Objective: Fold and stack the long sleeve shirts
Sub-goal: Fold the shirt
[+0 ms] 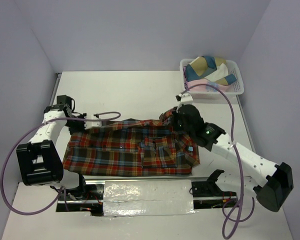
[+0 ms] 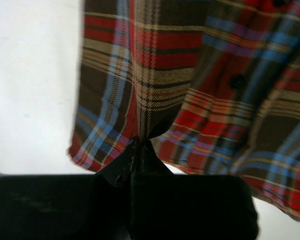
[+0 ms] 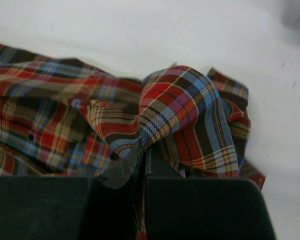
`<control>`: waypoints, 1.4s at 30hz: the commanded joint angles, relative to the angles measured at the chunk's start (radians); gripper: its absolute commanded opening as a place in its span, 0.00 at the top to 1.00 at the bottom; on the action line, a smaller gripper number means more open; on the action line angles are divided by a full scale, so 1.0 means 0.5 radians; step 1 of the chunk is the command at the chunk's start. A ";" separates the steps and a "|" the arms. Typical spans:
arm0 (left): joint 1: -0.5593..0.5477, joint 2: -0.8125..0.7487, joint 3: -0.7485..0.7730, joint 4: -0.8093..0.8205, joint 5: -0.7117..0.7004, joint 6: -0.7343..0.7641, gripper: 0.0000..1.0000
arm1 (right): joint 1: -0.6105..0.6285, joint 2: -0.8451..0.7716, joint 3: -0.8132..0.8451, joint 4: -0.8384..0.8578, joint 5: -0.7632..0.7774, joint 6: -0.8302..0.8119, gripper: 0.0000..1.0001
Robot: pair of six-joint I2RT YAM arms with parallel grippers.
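While the plaid flannel shirt (image 1: 120, 150) lies spread flat across the near part of the white table (image 1: 125, 95), its two far corners are pinched by the arms. The garment is laid with its length running left to right, front side up, and its chest pocket (image 1: 157, 150) is seen right of the middle. At the far left corner of the shirt, the left gripper (image 1: 96, 121) is closed fully on a small peak of cloth. In the left wrist view the fabric (image 2: 155, 60) is seen drawn into a point between the black fingertips of that gripper (image 2: 135, 150). At the far right, near the collar, the right gripper (image 1: 176, 116) is likewise clamped tight on a bunched fold. In the right wrist view that fold (image 3: 190, 115) is raised in a rounded hump just beyond the gripper (image 3: 142, 150). A white slotted basket (image 1: 237, 90) is placed at the far right corner of the table, well apart from the shirt. Folded cloths (image 1: 207, 69) in blue, tan, pink and white are held in it.
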State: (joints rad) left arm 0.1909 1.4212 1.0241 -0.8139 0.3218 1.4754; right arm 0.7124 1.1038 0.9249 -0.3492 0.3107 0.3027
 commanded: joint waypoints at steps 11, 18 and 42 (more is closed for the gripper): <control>0.008 -0.023 -0.263 -0.115 -0.251 0.338 0.93 | 0.284 -0.183 -0.509 -0.053 -0.161 0.533 1.00; 0.005 -0.029 -0.339 -0.050 -0.355 0.369 0.45 | 0.290 -0.299 -0.733 -0.038 -0.553 0.588 0.47; 0.287 0.817 0.492 0.425 0.050 -1.582 0.14 | -1.075 0.362 -0.494 0.290 -1.060 0.229 0.39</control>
State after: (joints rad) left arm 0.3359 1.8050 1.2755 -0.6910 0.3893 0.7769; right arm 0.1944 1.1976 0.6079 -0.3183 -0.1478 0.4648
